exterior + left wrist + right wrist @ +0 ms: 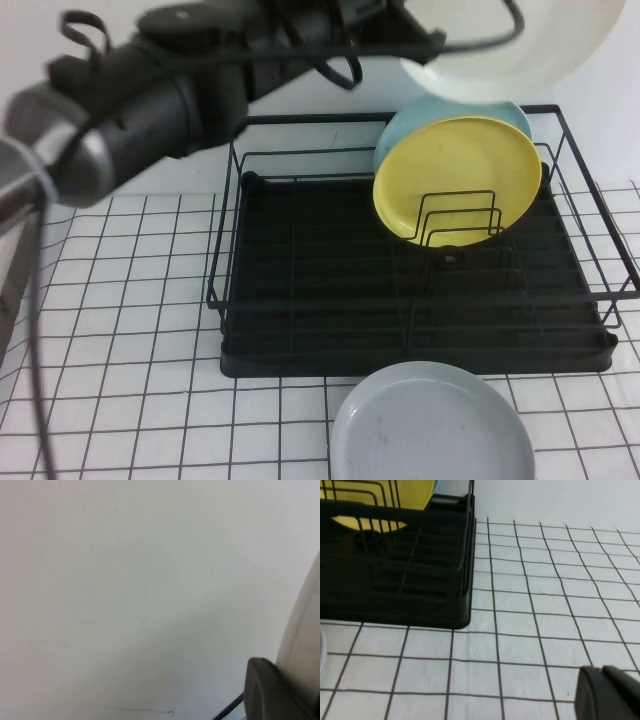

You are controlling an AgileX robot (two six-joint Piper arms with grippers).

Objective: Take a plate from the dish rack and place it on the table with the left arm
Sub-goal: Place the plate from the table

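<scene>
My left arm [150, 90] reaches across the top of the high view. Its gripper [428, 45] is shut on the rim of the off-white plate [520, 45] and holds it in the air above the back right of the black dish rack [300, 290]. In the left wrist view one finger [267, 692] presses against the plate's edge [305, 625], with white wall behind. My right gripper [609, 692] is shut and empty, low over the table [530, 605] beside the rack's corner [420, 580]; it is out of the high view.
A yellow plate [455, 175] stands in the rack's dividers with a pale blue plate [420, 120] behind it. A pale grey plate [430, 425] lies on the gridded table [110, 330] in front of the rack.
</scene>
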